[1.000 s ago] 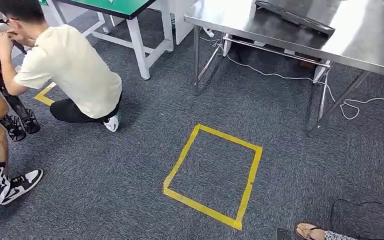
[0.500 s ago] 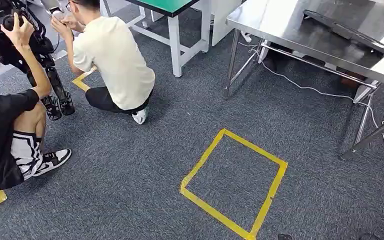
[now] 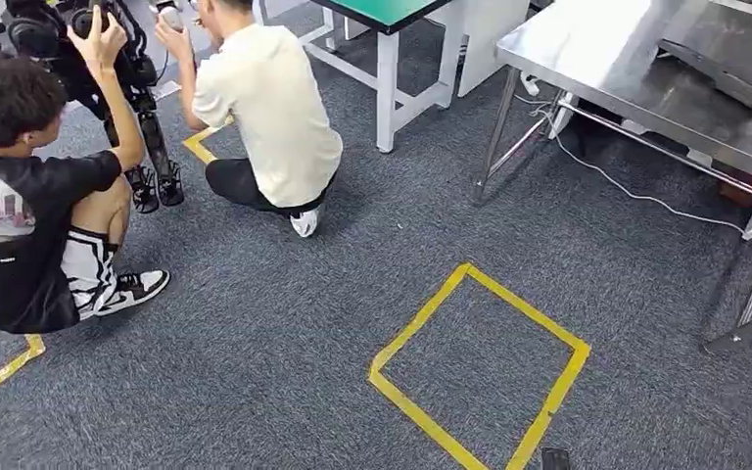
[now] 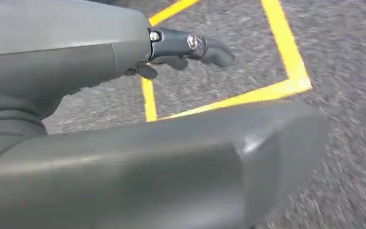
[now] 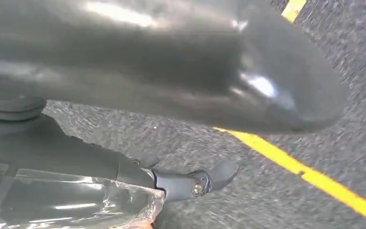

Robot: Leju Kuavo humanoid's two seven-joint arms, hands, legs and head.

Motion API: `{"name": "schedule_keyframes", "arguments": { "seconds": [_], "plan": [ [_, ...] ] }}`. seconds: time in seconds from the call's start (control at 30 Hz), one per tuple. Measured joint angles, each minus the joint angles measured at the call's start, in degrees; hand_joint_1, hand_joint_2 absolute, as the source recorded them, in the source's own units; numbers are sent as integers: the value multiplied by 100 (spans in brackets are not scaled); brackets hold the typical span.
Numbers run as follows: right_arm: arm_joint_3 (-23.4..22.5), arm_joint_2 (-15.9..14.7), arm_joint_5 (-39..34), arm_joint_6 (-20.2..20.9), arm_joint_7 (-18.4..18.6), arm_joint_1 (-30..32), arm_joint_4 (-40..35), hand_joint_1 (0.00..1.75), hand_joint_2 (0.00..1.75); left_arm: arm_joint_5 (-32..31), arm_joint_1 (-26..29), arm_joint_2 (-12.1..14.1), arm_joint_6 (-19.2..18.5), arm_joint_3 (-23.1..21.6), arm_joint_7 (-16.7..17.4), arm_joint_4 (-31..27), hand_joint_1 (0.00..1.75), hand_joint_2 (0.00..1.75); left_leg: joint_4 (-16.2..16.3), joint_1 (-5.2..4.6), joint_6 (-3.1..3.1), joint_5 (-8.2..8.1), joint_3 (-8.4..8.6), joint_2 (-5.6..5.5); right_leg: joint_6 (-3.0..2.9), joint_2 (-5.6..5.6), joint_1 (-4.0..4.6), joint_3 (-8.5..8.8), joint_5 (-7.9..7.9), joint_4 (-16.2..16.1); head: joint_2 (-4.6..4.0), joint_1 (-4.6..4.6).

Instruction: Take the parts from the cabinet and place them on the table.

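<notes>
While hanging low over the grey carpet (image 5: 181,143), holds nothing in the right hand (image 5: 81,152). Clear plastic crinkled and pressed along that hand's underside. One dark finger (image 5: 205,181) juts out past the plastic's end. Beside the hand on the floor, a strip of yellow tape (image 5: 314,179).

Carries nothing in the left hand (image 4: 138,47): dark fingers (image 4: 209,50) loosely stretched and apart, above a corner of yellow tape on the same carpet.

From the head view, shows a yellow tape square (image 3: 421,318) at 5 o'clock, laid flat on the carpet. At 2 o'clock, a steel table (image 3: 627,59) with a white cable (image 3: 636,196) trailing beneath it. At 12 o'clock, a green-topped table (image 3: 392,12) on white legs, near the steel one but apart from it. At 11 o'clock, crouching beside that table, a person in a cream shirt (image 3: 274,117). At 9 o'clock, a second crouching person in a black shirt (image 3: 20,225). Between the two, the dark legs of another robot (image 3: 152,147). At 8 o'clock, another yellow tape line (image 3: 0,370).
</notes>
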Motion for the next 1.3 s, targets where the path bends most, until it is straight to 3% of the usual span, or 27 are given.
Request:
{"name": "schedule_keyframes", "arguments": {
  "seconds": [0.07,0.13,0.17,0.23,0.27,0.33,0.37,0.4,0.43,0.47,0.53,0.57,0.6,0.67,0.73,0.77,0.8,0.87,0.9,0.93,0.97,1.07,1.1,1.17,1.2,1.27,1.3],
  "plan": [
    [33,11,77,-26,48,-68,0,0,0,-4,0,-2,94,39,245,0,0,0,-81,-30,86,32,28,-151,77,-122,32,63,-11,-50,0,0],
    [88,7,184,-33,120,-134,0,0,0,70,-5,-33,138,81,319,0,0,0,-193,17,178,115,102,-254,52,356,-6,-129,-234,341,0,25],
    [118,20,238,-33,179,-154,0,0,0,70,-13,-33,159,96,345,0,0,0,-194,6,192,122,88,-314,9,472,-21,-349,-434,779,0,39],
    [186,46,319,-33,275,-168,2,0,0,70,-20,-33,205,114,393,0,0,0,-193,-5,198,120,76,-494,-16,537,-30,-899,-781,1781,0,51],
    [216,59,334,-33,293,-179,4,0,0,68,-18,-33,207,122,404,0,0,0,-192,-7,198,120,79,-586,23,546,-28,-1049,-777,1985,0,48],
    [251,70,337,-33,312,-215,4,0,0,70,-18,-35,210,159,428,0,0,0,-186,-14,196,120,95,-757,133,565,-28,-887,-423,1461,0,51],
    [262,72,343,-33,312,-237,4,0,0,70,-18,-35,210,170,428,0,0,0,-183,-17,190,119,109,-839,173,612,-29,-641,-150,882,0,48],
    [278,72,345,-33,312,-262,4,0,0,70,-18,-37,210,179,430,0,0,0,-177,-16,180,119,113,-907,180,768,-47,-398,73,322,0,51],
    [286,74,345,-33,310,-271,4,0,0,68,-19,-37,210,181,430,0,0,0,-159,-36,154,116,99,-950,163,926,-49,-333,152,70,0,55],
    [288,81,347,-33,312,-288,4,0,0,68,-20,-37,210,184,432,0,0,0,-131,-65,98,77,81,-1022,60,889,-41,-332,198,44,0,44],
    [302,98,350,-33,317,-317,4,0,0,70,2,-37,210,195,434,0,0,0,-137,-49,46,82,52,-1097,-21,817,-3,-315,192,61,0,46],
    [317,123,341,-33,317,-334,4,0,0,68,15,-37,212,203,434,0,0,0,-124,-35,20,90,33,-1132,-64,760,-47,-266,220,49,2,42],
    [336,142,350,-33,317,-345,2,0,0,68,17,-35,216,205,437,0,0,0,-37,-15,-1,46,14,-992,-99,701,-117,-240,248,28,2,47],
    [365,160,451,-70,409,-337,4,0,0,66,7,-37,245,205,434,0,0,0,581,-3,-82,-345,-255,-492,-196,593,-78,-202,228,24,0,-15],
    [450,203,623,-140,632,-322,11,0,0,63,-7,-35,271,205,395,0,0,0,1532,48,-135,-749,-753,-387,-232,459,-40,-192,204,27,0,-4],
    [496,232,710,-179,779,-321,22,0,0,63,-6,-35,271,205,356,0,0,0,1787,65,-156,-790,-904,-371,-223,399,-33,-190,186,28,0,-6],
    [540,258,774,-219,910,-318,31,0,0,68,-6,-35,271,205,314,0,0,0,1747,81,-167,-699,-911,-364,-228,340,-30,-181,176,28,0,-4],
    [638,334,898,-308,1220,-288,57,0,0,83,-7,-18,264,208,221,0,0,0,892,90,-150,-213,-484,-302,-200,229,-29,-133,133,27,0,-8],
    [678,356,948,-350,1359,-261,70,0,0,90,-10,-13,253,208,187,0,0,0,345,82,-116,6,-179,-168,-172,186,-25,-97,107,26,0,-11],
    [708,365,977,-394,1480,-224,83,0,0,92,-22,-11,249,208,161,0,0,0,-22,37,-60,39,3,63,-141,129,-8,-68,78,23,0,-8],
    [728,367,1003,-424,1574,-187,94,0,0,92,-34,-9,227,208,150,0,0,0,-19,9,-39,47,20,3,-95,80,61,-73,49,24,0,9],
    [780,350,1029,-439,1823,-80,116,0,0,50,-33,-9,218,205,161,0,0,0,-33,-47,63,29,-22,-172,-11,-83,26,-13,24,-20,0,5],
    [789,348,1036,-433,1905,-43,116,0,0,5,-32,-9,218,203,190,0,0,0,-176,27,119,100,86,-260,26,-89,90,-33,-25,2,2,3],
    [815,310,1162,-450,2093,59,159,0,0,-59,-26,-33,216,199,214,0,0,0,-245,15,190,144,150,-323,-24,377,19,-232,-293,521,0,18],
    [842,297,1268,-468,2212,122,179,0,0,-74,-27,-33,203,194,238,0,0,0,-247,10,198,138,138,-403,-55,486,3,-475,-487,977,0,55],
    [940,275,1401,-466,2409,251,225,0,0,-109,-25,-39,205,188,273,0,0,0,-242,1,204,133,123,-581,-33,547,-28,-968,-754,1824,0,55],
    [960,273,1412,-466,2444,306,238,0,0,-116,-17,-39,205,188,279,0,0,0,-242,1,203,133,124,-658,15,550,-32,-1025,-696,1853,0,57]
  ]
}}
